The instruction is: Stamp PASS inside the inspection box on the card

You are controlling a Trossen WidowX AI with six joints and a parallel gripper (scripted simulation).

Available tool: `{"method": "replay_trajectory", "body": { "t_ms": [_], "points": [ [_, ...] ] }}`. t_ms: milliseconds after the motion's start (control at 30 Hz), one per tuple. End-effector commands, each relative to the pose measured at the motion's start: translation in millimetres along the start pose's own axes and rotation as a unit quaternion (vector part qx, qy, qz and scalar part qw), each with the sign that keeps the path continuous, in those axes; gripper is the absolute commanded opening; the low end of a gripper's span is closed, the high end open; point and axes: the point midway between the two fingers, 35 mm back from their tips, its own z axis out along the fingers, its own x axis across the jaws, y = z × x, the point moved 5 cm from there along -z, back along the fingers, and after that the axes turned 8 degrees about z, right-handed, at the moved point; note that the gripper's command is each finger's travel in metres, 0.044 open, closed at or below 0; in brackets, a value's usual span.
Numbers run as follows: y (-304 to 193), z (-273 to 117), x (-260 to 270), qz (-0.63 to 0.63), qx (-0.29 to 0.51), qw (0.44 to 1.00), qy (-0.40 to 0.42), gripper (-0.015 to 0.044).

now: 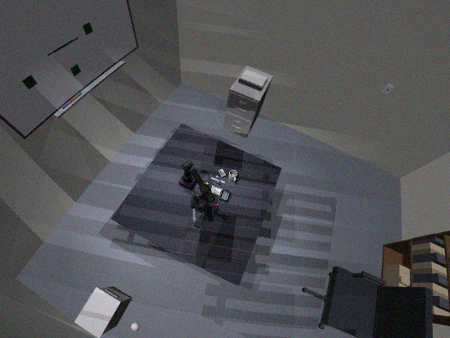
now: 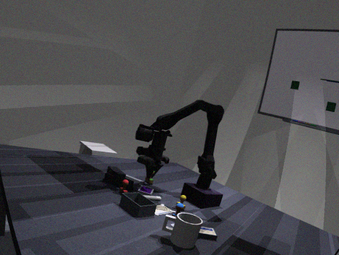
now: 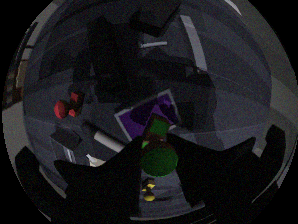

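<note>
My gripper (image 2: 150,177) (image 3: 153,139) is shut on the stamp with the green knob (image 2: 151,181) (image 3: 159,162). In the wrist view its green base overlaps the near edge of the purple ink pad (image 2: 146,189) (image 3: 134,123). The stamp looks close above the pad; whether they touch is hard to tell. Its lettering cannot be read. The pale card (image 2: 163,210) (image 1: 216,189) lies just to the right of the dark open tray in the exterior view, and its box is too small to make out. In the wrist view the card is mostly hidden by the left finger.
A red stamp (image 2: 125,182) (image 3: 61,109), a yellow stamp (image 2: 183,197) (image 3: 149,197) and a blue stamp (image 2: 179,205) stand around the card. The dark tray (image 2: 134,208), a white cylinder (image 2: 153,197) (image 3: 107,142), a grey mug (image 2: 186,233) and a black block (image 2: 115,175) are also there.
</note>
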Motion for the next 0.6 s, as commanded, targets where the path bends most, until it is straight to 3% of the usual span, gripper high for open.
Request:
{"method": "replay_trajectory", "body": {
  "t_ms": [0, 367, 567],
  "points": [
    [1.5, -8.9, 1.3, 0.001, -0.004, 1.000, 0.003, 0.0000],
    [0.4, -22.8, 1.1, -0.002, -0.004, 1.000, 0.003, 0.0000],
    [-16.4, -23.2, 15.4, -0.094, -0.004, 0.996, 0.004, 0.0000]
  ]
}}
